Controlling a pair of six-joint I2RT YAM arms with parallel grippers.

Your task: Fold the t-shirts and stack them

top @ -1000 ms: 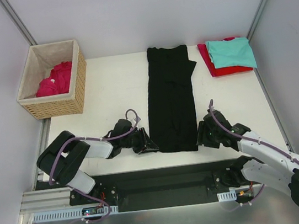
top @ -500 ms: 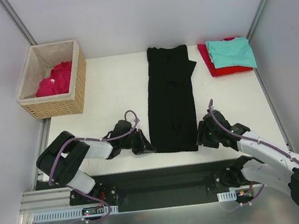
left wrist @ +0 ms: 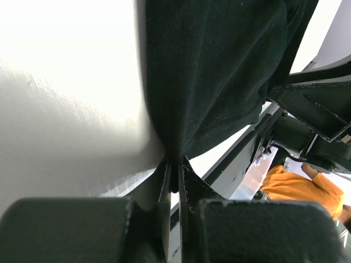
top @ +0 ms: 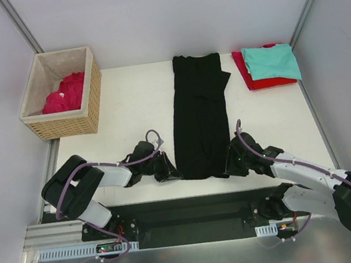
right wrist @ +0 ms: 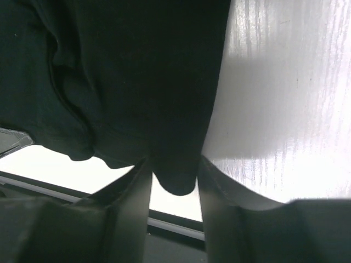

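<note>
A long black t-shirt (top: 199, 115) lies folded into a narrow strip down the middle of the table. My left gripper (top: 171, 171) is at its near left corner, shut on a pinch of the black cloth (left wrist: 208, 71) between the fingertips (left wrist: 175, 170). My right gripper (top: 228, 166) is at the near right corner. Its fingers stand apart on either side of a hanging lobe of black cloth (right wrist: 137, 71), with the gap (right wrist: 174, 175) still wide. A folded teal t-shirt (top: 271, 61) lies on a folded red one (top: 257, 82) at the back right.
A wicker basket (top: 63, 125) at the back left holds a crumpled crimson-pink t-shirt (top: 65, 93). Grey walls with metal posts close in the table. The black mounting rail (top: 193, 211) runs along the near edge.
My left gripper closed on the shirt's near left corner. My right gripper slid left onto the near right corner and its jaws narrowed.
</note>
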